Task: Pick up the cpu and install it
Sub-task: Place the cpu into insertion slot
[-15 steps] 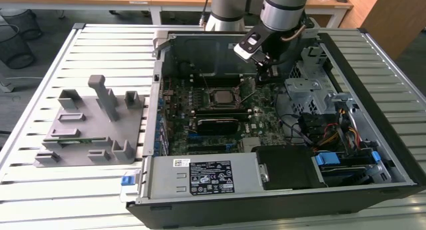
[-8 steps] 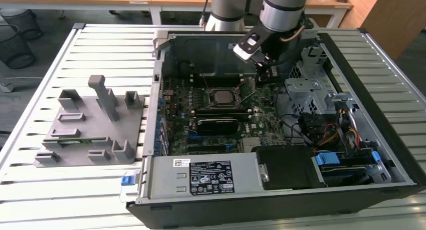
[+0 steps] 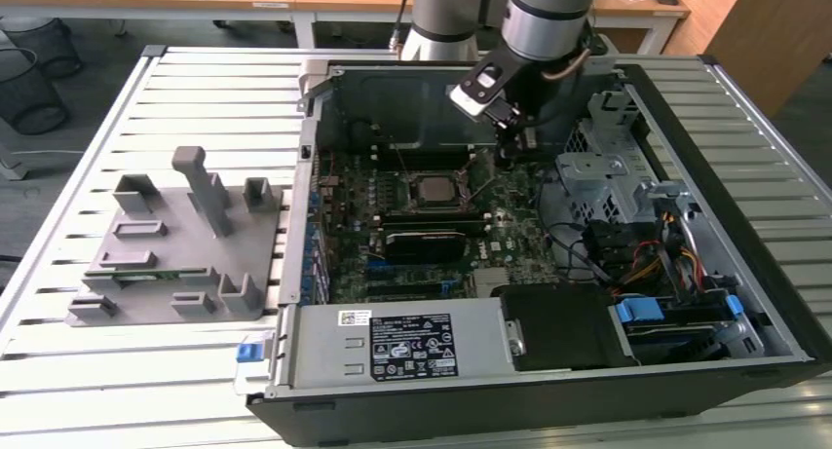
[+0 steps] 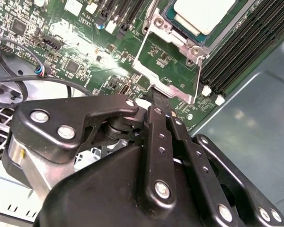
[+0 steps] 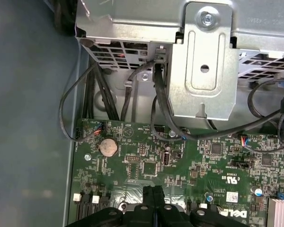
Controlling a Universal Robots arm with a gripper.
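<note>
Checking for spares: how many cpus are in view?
1. The cpu sits in the socket on the motherboard. The fixture has slots that could hide another.

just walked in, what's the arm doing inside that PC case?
The arm is reaching into the open computer case, with its gripper low over the motherboard. The fingers are shut together with nothing between them. The cpu sits in the socket frame, and the fingertips are just beside that frame. Whether the frame is latched can't be told. The grey fixture stands outside the case, on the exterior view's left.
</note>
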